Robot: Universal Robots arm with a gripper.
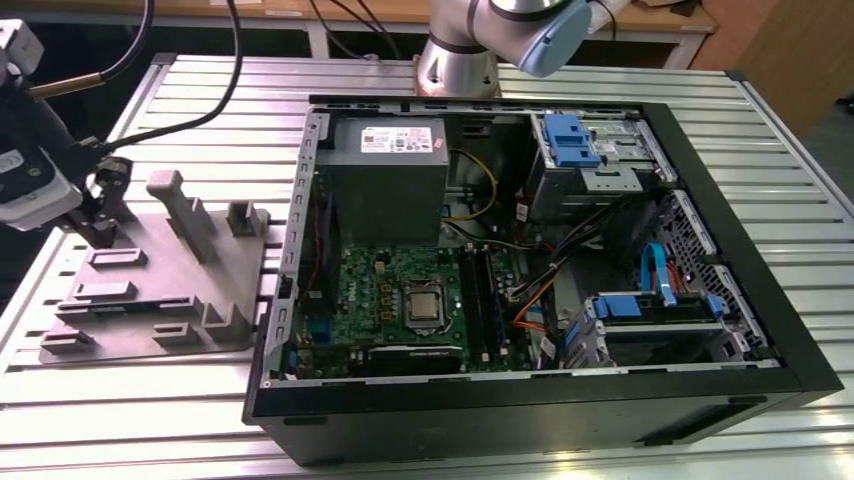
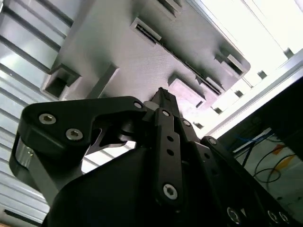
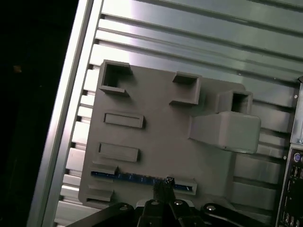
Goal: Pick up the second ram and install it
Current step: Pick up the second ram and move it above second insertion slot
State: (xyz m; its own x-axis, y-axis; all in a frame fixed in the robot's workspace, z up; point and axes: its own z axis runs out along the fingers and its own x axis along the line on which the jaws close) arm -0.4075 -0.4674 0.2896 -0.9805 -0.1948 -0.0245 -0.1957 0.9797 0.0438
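Exterior view: the gripper (image 1: 96, 228) is seen low over the grey fixture plate (image 1: 160, 290) at the exterior view's left, well apart from the motherboard (image 1: 387, 290). Second wrist view: the fingers (image 2: 163, 101) are seen drawn together. First wrist view: the second ram (image 3: 128, 176) is seen seated in its fixture slot, apparently pinched at its edge. It is judged not yet lifted or installed.

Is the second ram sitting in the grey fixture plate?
Yes, the second ram lies in a slot of the fixture plate.
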